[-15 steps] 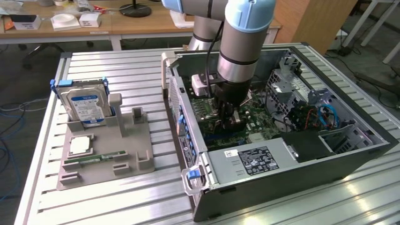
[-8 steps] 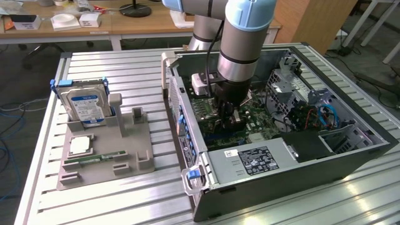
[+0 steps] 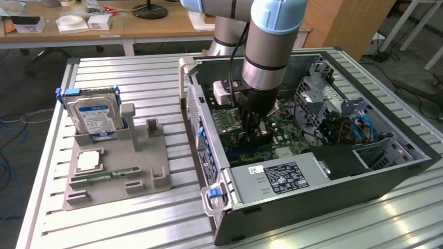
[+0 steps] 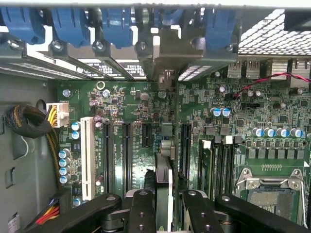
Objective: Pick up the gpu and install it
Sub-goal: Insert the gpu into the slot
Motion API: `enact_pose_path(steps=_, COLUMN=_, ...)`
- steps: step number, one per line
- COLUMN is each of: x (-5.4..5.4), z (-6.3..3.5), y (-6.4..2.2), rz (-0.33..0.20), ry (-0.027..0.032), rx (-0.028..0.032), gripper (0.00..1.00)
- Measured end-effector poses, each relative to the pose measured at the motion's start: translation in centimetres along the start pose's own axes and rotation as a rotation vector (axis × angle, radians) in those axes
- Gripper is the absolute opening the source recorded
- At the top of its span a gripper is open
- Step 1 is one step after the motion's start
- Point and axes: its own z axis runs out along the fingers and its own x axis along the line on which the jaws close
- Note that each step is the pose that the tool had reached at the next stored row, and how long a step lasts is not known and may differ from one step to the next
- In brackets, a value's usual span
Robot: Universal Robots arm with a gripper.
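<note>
In the wrist view the gpu is seen edge-on, a thin dark card with a metallic bracket end toward the case's rear slot openings. My gripper is shut on it, with one black finger on either side. The card stands upright over the motherboard, between two long black expansion slots. Whether its edge sits in a slot I cannot tell. In the exterior view my gripper reaches down into the open computer case, above the green board.
A row of blue slot clips, a white slot, the CPU socket and yellow power cables surround the card. Outside the case, a grey holder carries a hard drive and a green memory stick. The power supply fills the case's near end.
</note>
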Motion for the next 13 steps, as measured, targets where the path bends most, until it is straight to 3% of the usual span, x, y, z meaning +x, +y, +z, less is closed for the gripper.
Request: enact_pose_path(steps=13, x=0.15, z=0.04, y=-0.06, rz=0.000, ry=-0.0004, rx=0.0009, gripper=0.26)
